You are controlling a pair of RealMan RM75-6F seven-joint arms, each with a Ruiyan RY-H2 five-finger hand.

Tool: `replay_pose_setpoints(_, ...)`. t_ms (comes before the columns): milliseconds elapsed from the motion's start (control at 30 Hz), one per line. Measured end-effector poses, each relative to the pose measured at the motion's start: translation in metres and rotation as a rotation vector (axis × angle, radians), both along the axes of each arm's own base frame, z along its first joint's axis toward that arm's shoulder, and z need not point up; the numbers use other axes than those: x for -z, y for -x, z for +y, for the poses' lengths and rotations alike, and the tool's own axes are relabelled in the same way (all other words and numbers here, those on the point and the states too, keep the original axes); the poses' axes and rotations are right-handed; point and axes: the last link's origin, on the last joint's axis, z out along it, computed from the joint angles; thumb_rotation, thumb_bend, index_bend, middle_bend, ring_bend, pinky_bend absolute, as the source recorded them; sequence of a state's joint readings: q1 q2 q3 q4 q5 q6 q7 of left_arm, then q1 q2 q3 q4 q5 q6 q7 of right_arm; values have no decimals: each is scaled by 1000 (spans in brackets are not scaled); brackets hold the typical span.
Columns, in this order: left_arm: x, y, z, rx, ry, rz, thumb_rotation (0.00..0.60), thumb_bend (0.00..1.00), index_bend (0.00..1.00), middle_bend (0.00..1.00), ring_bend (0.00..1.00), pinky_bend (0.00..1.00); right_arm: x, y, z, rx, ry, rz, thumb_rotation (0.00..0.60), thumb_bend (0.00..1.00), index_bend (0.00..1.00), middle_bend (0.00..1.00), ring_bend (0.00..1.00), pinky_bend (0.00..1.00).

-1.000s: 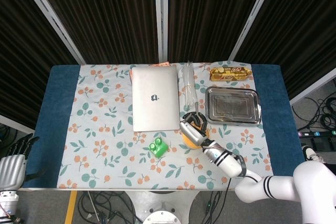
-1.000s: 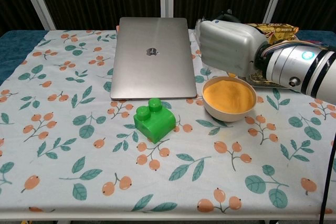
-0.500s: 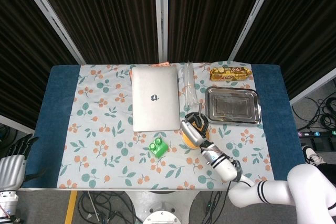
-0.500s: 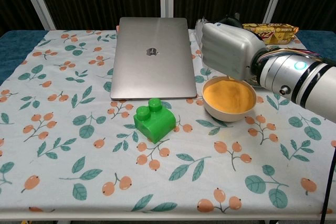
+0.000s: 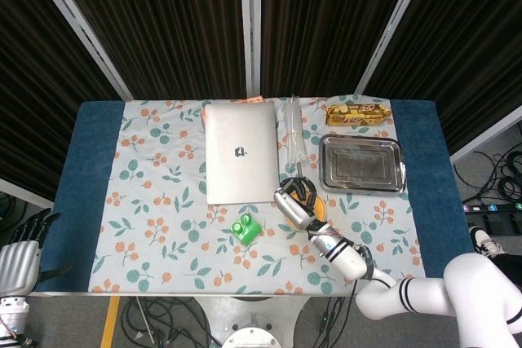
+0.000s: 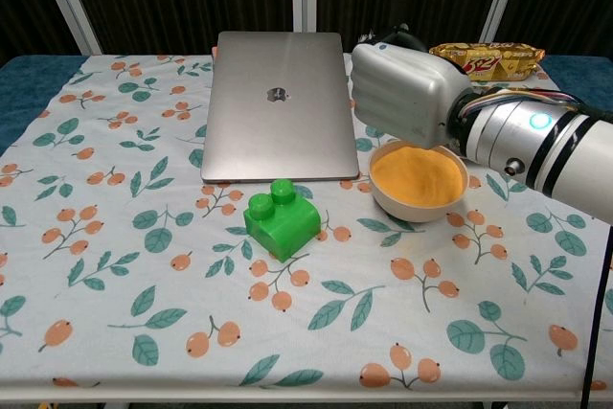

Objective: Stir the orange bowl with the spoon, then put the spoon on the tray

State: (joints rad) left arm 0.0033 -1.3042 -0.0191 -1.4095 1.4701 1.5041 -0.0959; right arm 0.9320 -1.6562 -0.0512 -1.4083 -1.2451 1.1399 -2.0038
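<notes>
The right hand (image 6: 402,93) hovers over the orange bowl (image 6: 419,179), fingers curled, apparently pinching the spoon (image 5: 303,170), whose handle points away toward the desk's far edge; the tray (image 5: 361,164) lies beyond and rightward of the fingers

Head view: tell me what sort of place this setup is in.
Probably a robot lab or data-collection booth, not a home. Black curtains on metal poles enclose the table, cables trail over the floor, and the props are mismatched: a laptop, a green toy block, a steel tray.
</notes>
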Motion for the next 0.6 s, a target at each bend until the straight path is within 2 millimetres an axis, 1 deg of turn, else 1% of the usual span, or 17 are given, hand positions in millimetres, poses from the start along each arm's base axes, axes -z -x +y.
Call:
replay_pose_setpoints(133, 0, -1, 1, 3, 3, 2, 600, 136, 217, 195, 124, 183, -3, 5, -7, 74, 1, -38, 600, 456, 1000, 1000, 1000, 1000)
replay_pose_setpoints(233, 0, -2, 1, 8, 8, 4, 600, 136, 217, 195, 124, 183, -9, 10, -15, 141, 12, -77, 600, 454, 1000, 1000, 1000, 1000)
replay_pose_setpoints(433, -1, -6, 3, 16, 12, 14, 600, 136, 217, 195, 124, 183, -29, 22, -36, 311, 57, -186, 600, 452, 1000, 1000, 1000, 1000)
replay_pose_setpoints(600, 0, -10, 5, 23, 19, 20, 600, 136, 217, 195, 124, 183, -48, 33, -58, 487, 102, -321, 600, 448, 1000, 1000, 1000, 1000)
